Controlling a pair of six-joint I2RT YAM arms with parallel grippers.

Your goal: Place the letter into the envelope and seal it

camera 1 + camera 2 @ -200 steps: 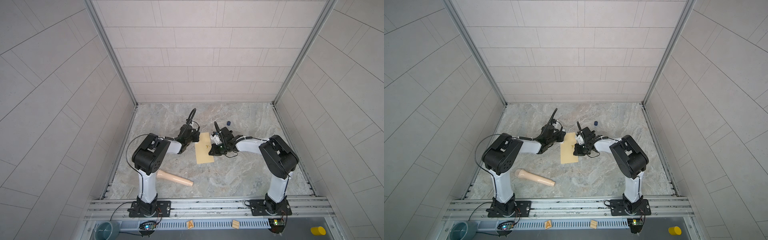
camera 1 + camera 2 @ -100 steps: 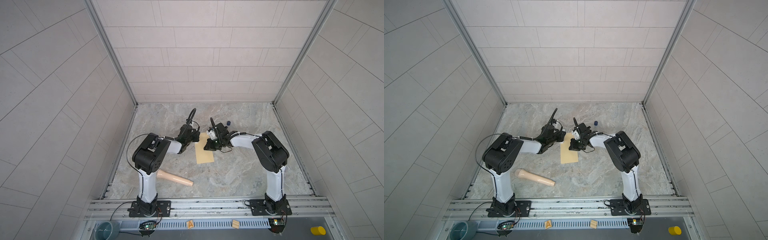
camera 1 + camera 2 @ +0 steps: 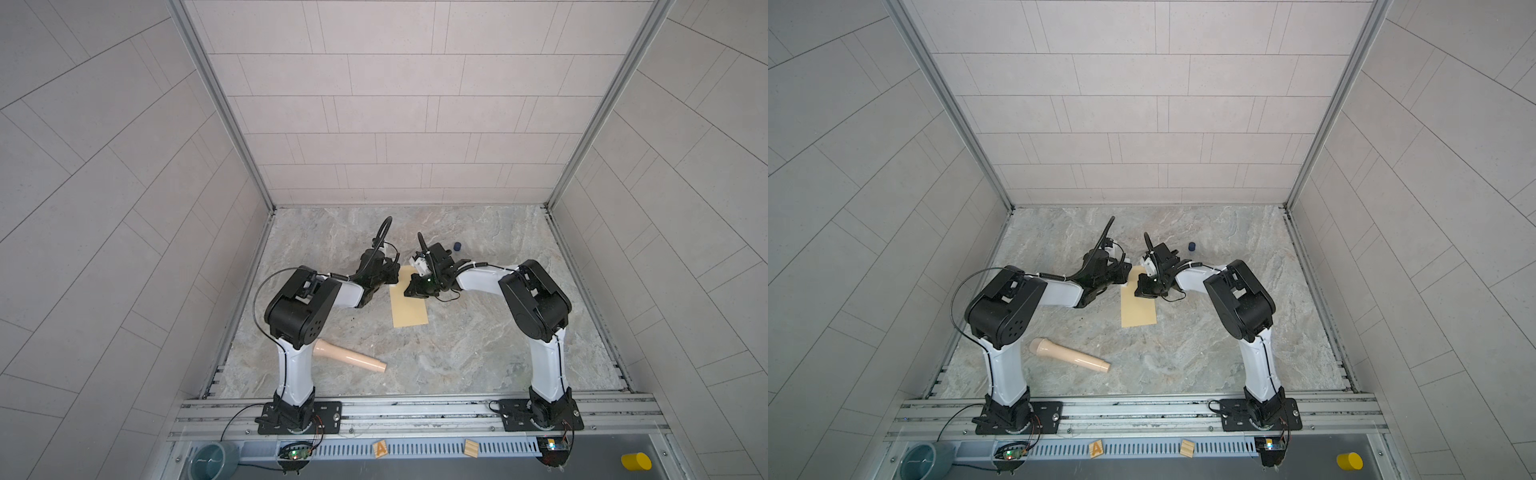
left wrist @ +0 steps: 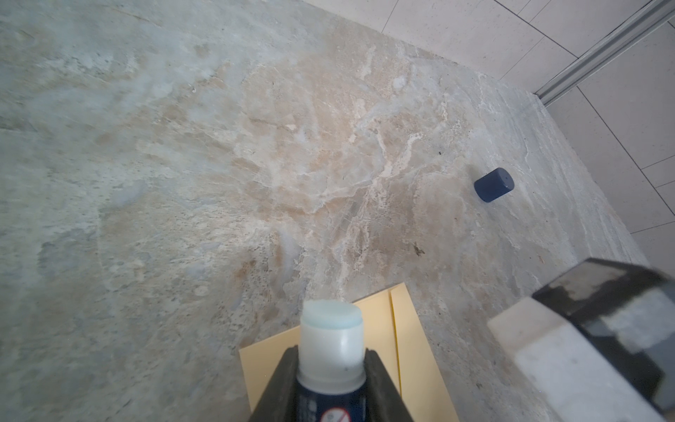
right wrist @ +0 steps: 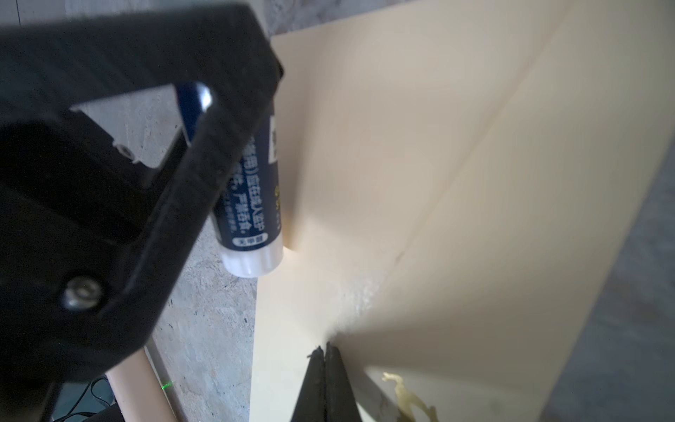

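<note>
Sealing seems in hand: left fingers (image 4: 381, 387) grip the glue stick (image 4: 330, 350), closed right fingers (image 5: 313, 387) pin the envelope (image 3: 409, 307); next, probably, lift both arms away from it.

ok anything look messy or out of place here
One thing. The yellowish mark on the envelope beside the right gripper's shut tips is just a printed design, but the blue cap sits loose on the table, well apart from the uncapped glue stick in the left gripper.
</note>
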